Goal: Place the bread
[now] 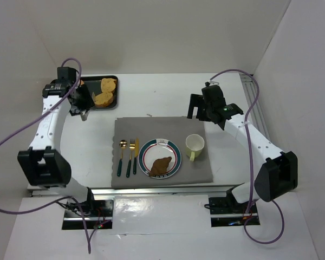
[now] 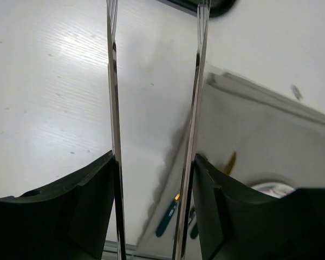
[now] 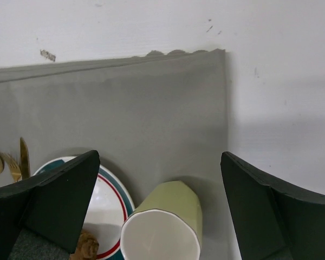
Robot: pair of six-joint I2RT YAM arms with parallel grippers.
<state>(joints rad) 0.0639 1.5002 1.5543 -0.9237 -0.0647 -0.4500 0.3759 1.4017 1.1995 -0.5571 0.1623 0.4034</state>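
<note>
Dark brown chicken drumstick is sitting on the plate (image 1: 175,146), roughly 6 o'clock on the table (image 1: 151,92). Orange pieces (image 1: 105,92) are in the black tray (image 1: 97,78) at 11. Left pincer (image 2: 157,21) is spread apart, gripping nothing. Right pincer (image 3: 160,160) gapes wide over the cloth (image 3: 151,97).

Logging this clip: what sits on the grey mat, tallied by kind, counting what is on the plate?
Cutlery: 3 (spoon, fork, knife)
Plate: 1
Cup: 1
Chicken drumstick: 1
Total: 6
</note>
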